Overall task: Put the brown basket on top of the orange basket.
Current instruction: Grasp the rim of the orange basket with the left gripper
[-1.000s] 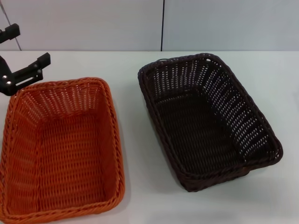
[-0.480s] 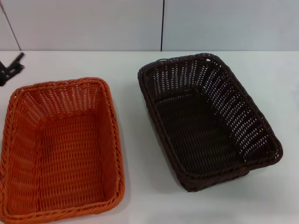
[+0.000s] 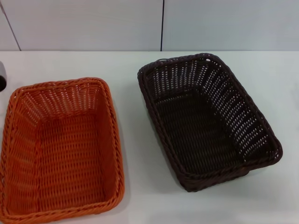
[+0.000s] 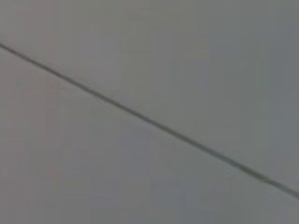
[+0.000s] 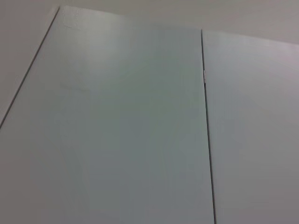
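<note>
At the far left edge of the head view a small dark bit of the left arm (image 3: 2,79) pokes in above the table (image 3: 135,186); its pincer is out of sight, so whether it is released or clenched can't be told. Next comes the orange basket (image 3: 60,149), flat on the table at the near left, its long axis running front to back. A strip of bare table separates it from the brown basket (image 3: 208,121) on the right, also flat, its long axis slanting from far-left to near-right. The right gripper shows nowhere; both wrist views show only pale panels with dark seams.
</note>
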Tool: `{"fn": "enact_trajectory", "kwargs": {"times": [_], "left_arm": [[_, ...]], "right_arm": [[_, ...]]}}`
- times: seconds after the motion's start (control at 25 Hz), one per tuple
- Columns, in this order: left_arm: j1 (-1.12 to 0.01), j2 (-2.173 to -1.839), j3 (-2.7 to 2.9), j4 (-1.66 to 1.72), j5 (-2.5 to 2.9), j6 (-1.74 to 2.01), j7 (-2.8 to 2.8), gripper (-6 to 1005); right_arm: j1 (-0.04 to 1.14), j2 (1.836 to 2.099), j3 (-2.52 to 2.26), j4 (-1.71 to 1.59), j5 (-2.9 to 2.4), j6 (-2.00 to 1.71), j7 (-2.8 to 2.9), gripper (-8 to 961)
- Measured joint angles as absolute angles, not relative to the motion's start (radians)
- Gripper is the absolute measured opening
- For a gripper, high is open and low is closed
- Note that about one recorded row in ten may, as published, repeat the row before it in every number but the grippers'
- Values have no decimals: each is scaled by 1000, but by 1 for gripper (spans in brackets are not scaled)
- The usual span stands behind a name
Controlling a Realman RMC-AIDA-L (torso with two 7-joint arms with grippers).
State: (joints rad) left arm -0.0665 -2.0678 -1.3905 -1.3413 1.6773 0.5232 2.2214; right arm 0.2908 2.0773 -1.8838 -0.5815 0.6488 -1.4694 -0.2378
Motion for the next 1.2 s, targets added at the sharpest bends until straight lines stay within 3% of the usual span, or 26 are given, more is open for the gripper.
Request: {"fn": "enact_trajectory", "kwargs": {"times": [0.24, 0.4, 0.48, 0.6, 0.84, 0.88, 1.2], "left_arm": [[-101, -2068, -1343, -1212, 2005, 824, 1674, 687], [-100, -2066, -1343, -1202, 2026, 853, 1553, 682], [-76, -2059, -1373, -1199, 2047, 855, 1052, 680], [-64, -2057, -1398, -1210, 2047, 806, 879, 676], [-12, -2040, -1561, -1376, 2056, 245, 543, 669], [-8, -2049, -1651, -1440, 2057, 6, 542, 668], [1, -2059, -1884, -1640, 2058, -604, 530, 659]], "right_arm": [[294, 2077, -1884, -586, 649, -1468, -254, 793], [295, 2077, -1884, -590, 649, -1468, -264, 793], [295, 2077, -1884, -592, 649, -1468, -264, 793], [296, 2077, -1884, -594, 649, -1468, -264, 792], [300, 2077, -1884, -595, 649, -1468, -264, 793], [302, 2077, -1884, -595, 649, -1468, -264, 793], [310, 2077, -1884, -585, 649, -1468, -264, 792]]}}
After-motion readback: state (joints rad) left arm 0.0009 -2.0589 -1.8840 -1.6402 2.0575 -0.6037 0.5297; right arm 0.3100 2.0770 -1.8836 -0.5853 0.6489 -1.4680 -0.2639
